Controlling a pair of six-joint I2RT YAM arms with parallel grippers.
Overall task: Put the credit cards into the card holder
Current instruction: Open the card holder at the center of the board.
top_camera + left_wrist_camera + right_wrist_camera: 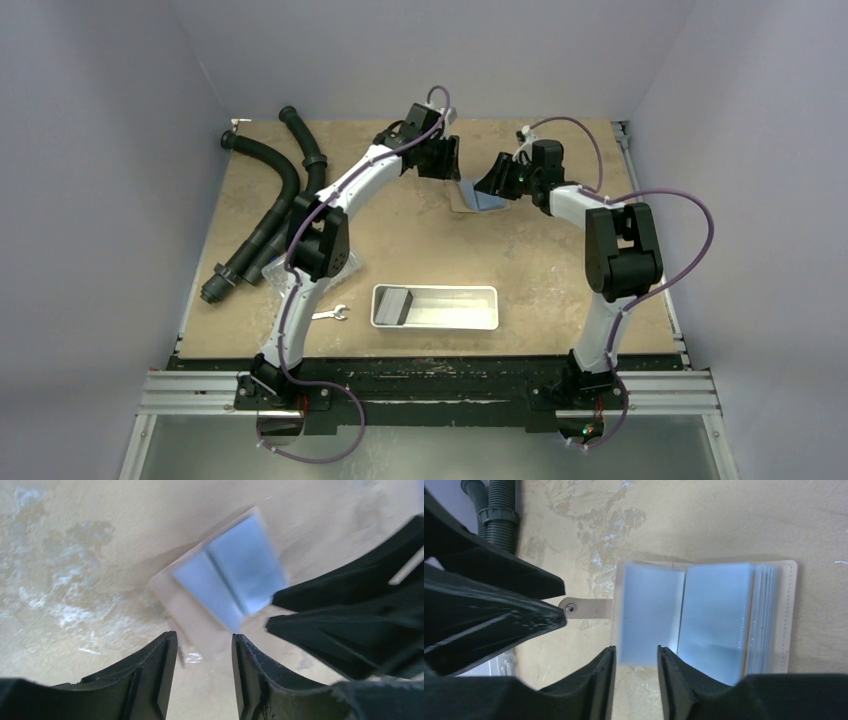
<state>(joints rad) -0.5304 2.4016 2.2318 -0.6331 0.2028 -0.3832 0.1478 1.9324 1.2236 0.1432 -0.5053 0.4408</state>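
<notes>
the card holder [478,197] lies spread open at the far middle of the worktop [560,270]. the left tool [450,172] hangs just to its left and the right tool [490,186] just to its right, both over its edges. nearer the arm bases sits a tray [455,306] with the credit cards [393,305] in its left end. a wrench [331,314] lies just left of the tray, and hoses [270,200] lie along the far left.

Card holder [482,200] lying open, blue inside up, at far middle of counter [560,270]. Left end effector [445,168] just beside its left edge, right end effector [493,183] over its right side. Near front edge, white tray [455,308], dark card [394,304] in its left end. Wrench [332,314] just left of tray. Black hoses [270,195] along far left.
</notes>
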